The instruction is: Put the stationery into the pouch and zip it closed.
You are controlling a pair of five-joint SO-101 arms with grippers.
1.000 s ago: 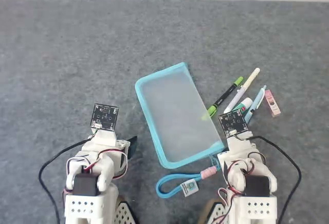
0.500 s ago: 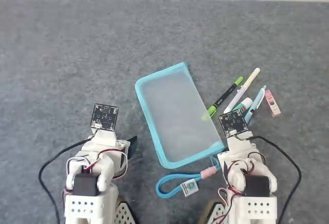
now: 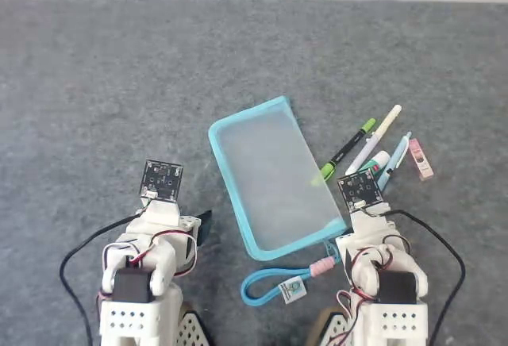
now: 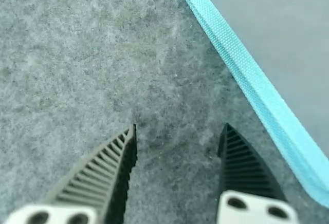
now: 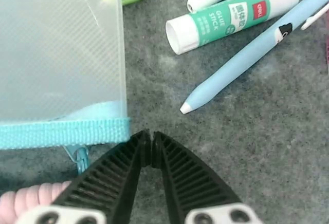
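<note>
The glue stick (image 5: pixel 234 12) carries white lettering and a red logo; the tag (image 3: pixel 294 289) is too small to read

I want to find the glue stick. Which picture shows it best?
The right wrist view: the glue stick lies whole, white cap and green label, beside the blue pen. In the high view it is a small bit peeking past the right arm. The left wrist view looks at the pouch edge.

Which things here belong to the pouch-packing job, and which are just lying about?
Job:
pouch
green marker
pale pen
glue stick
blue pen
small pink piece
blue strap loop

Lying about:
black cable
</note>
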